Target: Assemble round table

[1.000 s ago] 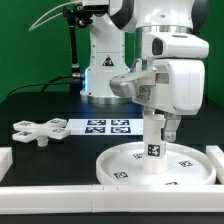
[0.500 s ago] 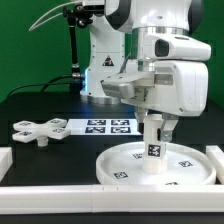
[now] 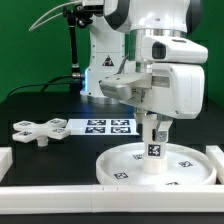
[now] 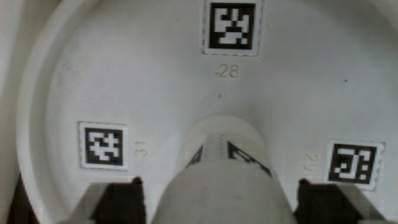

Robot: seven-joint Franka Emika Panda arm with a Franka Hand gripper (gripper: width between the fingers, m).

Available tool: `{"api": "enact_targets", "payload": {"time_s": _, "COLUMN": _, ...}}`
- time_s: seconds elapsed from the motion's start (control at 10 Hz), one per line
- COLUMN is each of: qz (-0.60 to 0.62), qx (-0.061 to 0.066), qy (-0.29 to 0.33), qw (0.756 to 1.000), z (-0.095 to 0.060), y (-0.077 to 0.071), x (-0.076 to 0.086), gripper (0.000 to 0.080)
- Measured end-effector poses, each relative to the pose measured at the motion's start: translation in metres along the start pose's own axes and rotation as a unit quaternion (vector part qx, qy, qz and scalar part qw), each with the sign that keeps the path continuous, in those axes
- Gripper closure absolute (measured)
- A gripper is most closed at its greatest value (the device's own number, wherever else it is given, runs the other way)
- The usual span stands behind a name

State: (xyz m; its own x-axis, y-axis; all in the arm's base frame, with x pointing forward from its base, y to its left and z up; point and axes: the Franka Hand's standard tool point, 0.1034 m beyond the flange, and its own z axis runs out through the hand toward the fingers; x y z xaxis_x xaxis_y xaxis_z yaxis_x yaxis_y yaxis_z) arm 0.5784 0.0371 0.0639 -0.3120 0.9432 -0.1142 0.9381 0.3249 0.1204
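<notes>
The large round disc [image 3: 125, 162] lies on the black table at the front right. The short post [image 3: 153, 152] stands upright at its middle, a tag facing the camera. My gripper [image 3: 155, 130] is straight above the post, its fingers down on either side of the post's top. In the wrist view the post [image 4: 228, 170] sits between the two dark fingers [image 4: 121, 202], with a gap on each side, so the gripper [image 4: 228, 205] is open. The disc [image 4: 160, 70] fills that view. The four-armed cross piece [image 3: 35, 131] lies flat at the exterior view's left.
The marker board [image 3: 105, 125] lies flat between the cross piece and the disc. White border rails run along the front [image 3: 60, 190] and at the right [image 3: 215, 155]. The robot base [image 3: 100, 60] stands at the back.
My hand has turned slightly above the post. The post, the disc and the cross piece have not moved.
</notes>
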Motion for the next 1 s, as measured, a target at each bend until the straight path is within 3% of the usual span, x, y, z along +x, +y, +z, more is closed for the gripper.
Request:
{"api": "enact_targets", "payload": {"time_s": 0.1, "qz": 0.018, "qx": 0.003, "qy": 0.000, "qw": 1.000, "z": -0.0003, "y": -0.0007, "x": -0.0003, "gripper": 0.0381}}
{"api": "enact_targets", "payload": {"time_s": 0.3, "qz": 0.136, "qx": 0.030, "qy": -0.001, "qw": 0.990, "z": -0.0004, "y": -0.0075, "x": -0.0010, "gripper": 0.0382}}
{"api": "enact_targets", "payload": {"time_s": 0.5, "qz": 0.262, "qx": 0.054, "qy": -0.002, "qw": 0.964, "z": 0.0002, "y": -0.0105, "x": -0.0025, "gripper": 0.0382}}
{"api": "enact_targets", "payload": {"time_s": 0.6, "qz": 0.312, "qx": 0.060, "qy": 0.000, "qw": 0.948, "z": 0.0008, "y": -0.0107, "x": -0.0027, "gripper": 0.0382}}
{"api": "enact_targets", "payload": {"time_s": 0.8, "qz": 0.355, "qx": 0.058, "qy": -0.002, "qw": 0.933, "z": 0.0009, "y": -0.0097, "x": -0.0018, "gripper": 0.0382}}
{"api": "enact_targets", "payload": {"time_s": 1.0, "qz": 0.431, "qx": 0.059, "qy": -0.004, "qw": 0.900, "z": 0.0009, "y": -0.0094, "x": -0.0006, "gripper": 0.0382}}
